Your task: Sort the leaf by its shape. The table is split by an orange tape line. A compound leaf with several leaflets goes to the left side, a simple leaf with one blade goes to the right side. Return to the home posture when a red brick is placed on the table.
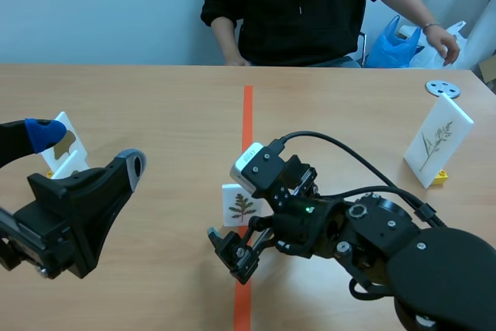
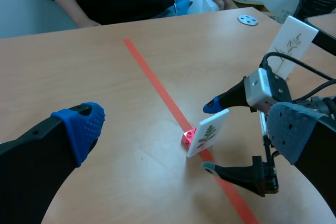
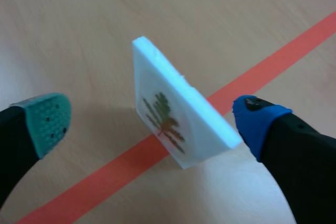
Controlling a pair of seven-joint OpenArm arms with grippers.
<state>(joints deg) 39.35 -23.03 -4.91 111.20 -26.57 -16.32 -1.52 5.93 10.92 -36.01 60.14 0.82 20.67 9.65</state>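
Observation:
A small white card printed with a leaf of several leaflets stands upright in a pink brick, right at the orange tape line. My right gripper is open around the card, with the green pad well clear of its printed face. The blue pad is close by its back edge. Seen from the left wrist, that gripper straddles the card. My left gripper is open and holds nothing, raised over the table's left side.
A second white card with a thin sprig stands on a yellow brick at the right. Another card stands behind my left gripper. A metal disc lies far right. A person sits across the table.

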